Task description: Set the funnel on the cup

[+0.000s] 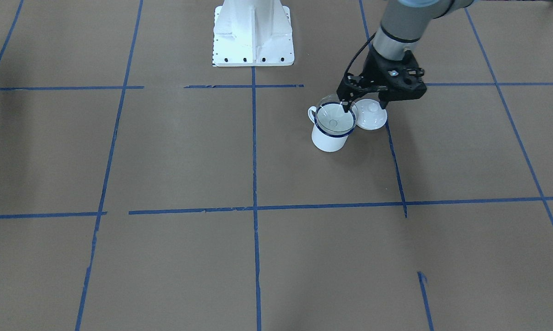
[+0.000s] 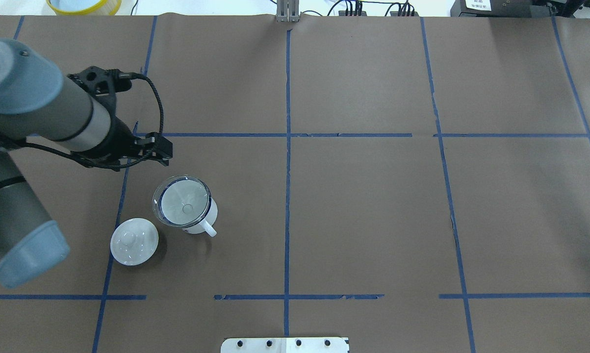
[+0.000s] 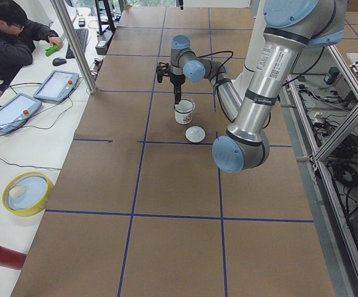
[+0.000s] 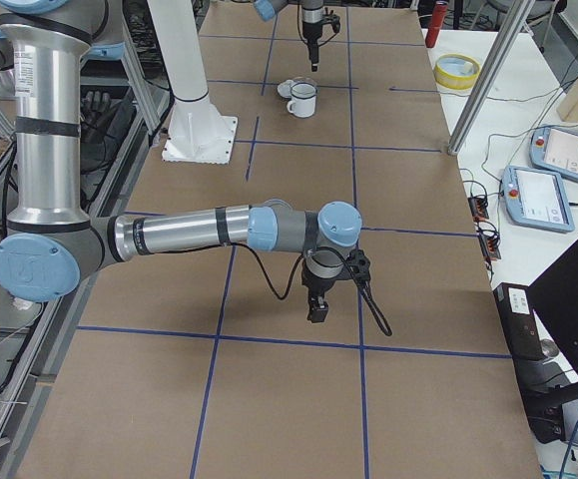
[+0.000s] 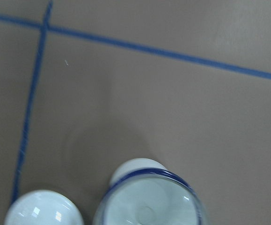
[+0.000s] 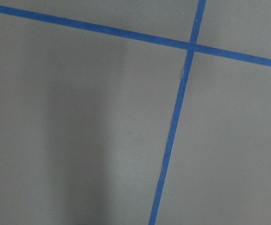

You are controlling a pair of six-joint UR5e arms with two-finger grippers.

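Observation:
The clear funnel [image 1: 333, 120] sits in the mouth of the white cup [image 1: 327, 140] with the dark blue rim, spout down. The overhead view shows the funnel [image 2: 183, 200] resting on the cup [image 2: 204, 219], whose handle points to the robot. My left gripper [image 1: 366, 105] is open and empty. It hangs just above the funnel's rim, one finger [image 1: 347, 106] over the rim's edge. The left wrist view shows the funnel [image 5: 147, 206] and cup [image 5: 135, 168] at its bottom edge. My right gripper [image 4: 316, 311] hangs far away over bare table; I cannot tell if it is open.
A round white lid with a knob [image 1: 370, 115] lies on the table right beside the cup; it also shows in the overhead view [image 2: 134, 241]. The robot's white base [image 1: 253, 37] stands behind. Blue tape lines cross the brown table.

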